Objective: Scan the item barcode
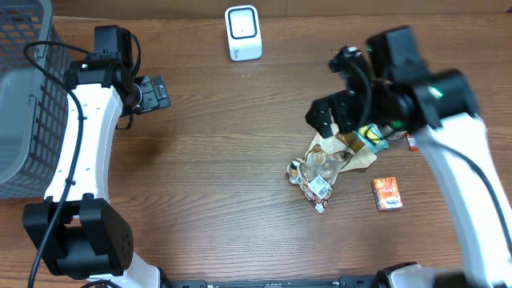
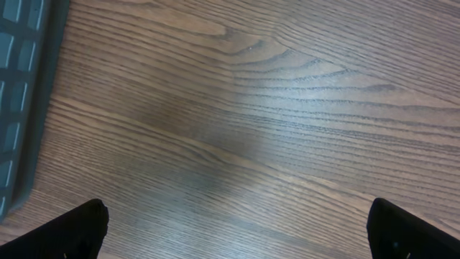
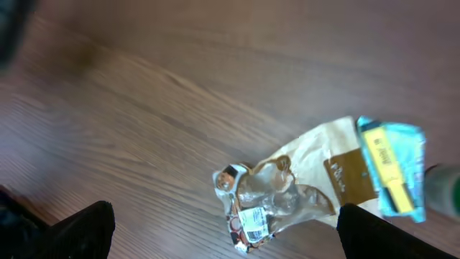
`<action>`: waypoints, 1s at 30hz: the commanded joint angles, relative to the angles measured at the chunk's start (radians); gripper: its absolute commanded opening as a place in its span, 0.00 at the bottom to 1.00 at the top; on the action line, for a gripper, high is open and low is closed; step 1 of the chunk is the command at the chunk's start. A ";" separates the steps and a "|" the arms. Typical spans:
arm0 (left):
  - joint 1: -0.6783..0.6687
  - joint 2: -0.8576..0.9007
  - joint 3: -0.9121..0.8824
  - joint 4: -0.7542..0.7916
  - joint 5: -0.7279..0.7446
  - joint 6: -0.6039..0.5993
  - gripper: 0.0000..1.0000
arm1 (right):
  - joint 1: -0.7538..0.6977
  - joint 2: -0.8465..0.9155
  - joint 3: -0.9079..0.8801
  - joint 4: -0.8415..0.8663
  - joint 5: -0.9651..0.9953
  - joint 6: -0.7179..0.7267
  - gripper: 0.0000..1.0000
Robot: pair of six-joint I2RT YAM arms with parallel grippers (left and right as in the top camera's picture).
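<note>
Above the snack packets [image 3: 291, 188], the right tool [image 3: 224, 211] gapes wide, empty; left tool [image 2: 237, 206] likewise.

Worktop [image 1: 208, 160] of mid-brown wood grain, filling the overhead frame from edge to edge. Grain running left to right, with arched figure at upper right of the left wrist view. Finish matt; pale, diffuse sheen at centre of that view. Soft-edged shadows at left of the overhead frame. Grey mesh basket [image 1: 32, 48] at upper left.

l gripper [image 2: 237, 234] & r gripper [image 3: 223, 230] hover, fingers [image 2: 75, 232] spread wide.
</note>
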State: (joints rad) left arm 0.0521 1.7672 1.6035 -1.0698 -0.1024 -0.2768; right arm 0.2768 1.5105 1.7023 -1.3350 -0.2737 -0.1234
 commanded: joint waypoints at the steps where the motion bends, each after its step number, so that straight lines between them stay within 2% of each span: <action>1: -0.007 -0.015 0.015 0.001 -0.005 0.023 1.00 | 0.003 -0.147 0.003 0.002 -0.005 0.004 1.00; 13: -0.008 -0.015 0.015 0.000 -0.005 0.023 1.00 | 0.003 -0.496 0.003 -0.004 -0.005 0.004 1.00; 20: -0.008 -0.015 0.015 0.001 -0.005 0.023 1.00 | 0.003 -0.719 -0.014 0.018 0.064 -0.015 1.00; 25: -0.008 -0.015 0.015 0.000 -0.005 0.023 1.00 | 0.002 -0.903 -0.115 0.089 0.084 -0.015 1.00; 30: -0.008 -0.015 0.015 0.000 -0.005 0.023 1.00 | -0.021 -1.121 -0.327 0.196 0.097 -0.015 1.00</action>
State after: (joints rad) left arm 0.0521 1.7672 1.6035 -1.0702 -0.1020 -0.2768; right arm 0.2733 0.4843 1.4853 -1.1805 -0.1993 -0.1318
